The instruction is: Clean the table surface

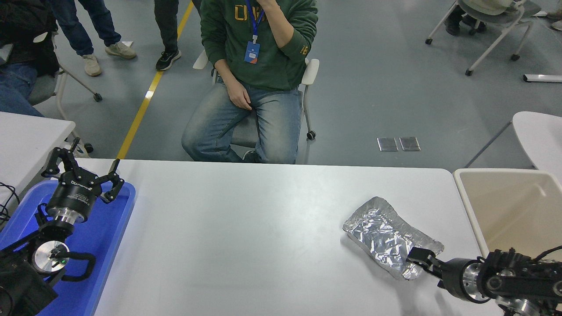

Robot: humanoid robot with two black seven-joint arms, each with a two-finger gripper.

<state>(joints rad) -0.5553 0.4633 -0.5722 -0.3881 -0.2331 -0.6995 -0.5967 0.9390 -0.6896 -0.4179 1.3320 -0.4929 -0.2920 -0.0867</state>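
Observation:
The white table surface fills the middle of the head view. A crumpled silver foil packet lies on it at the right. My right gripper comes in low from the lower right and is at the foil packet's near right corner, touching or just over its edge; I cannot tell whether it is open or shut. My left gripper is open and empty, parked above the blue tray at the lower left.
A beige rectangular bin stands at the table's right end, just right of the foil packet. A person in a green top sits on a chair at the far side. Other people's legs and chairs are farther back.

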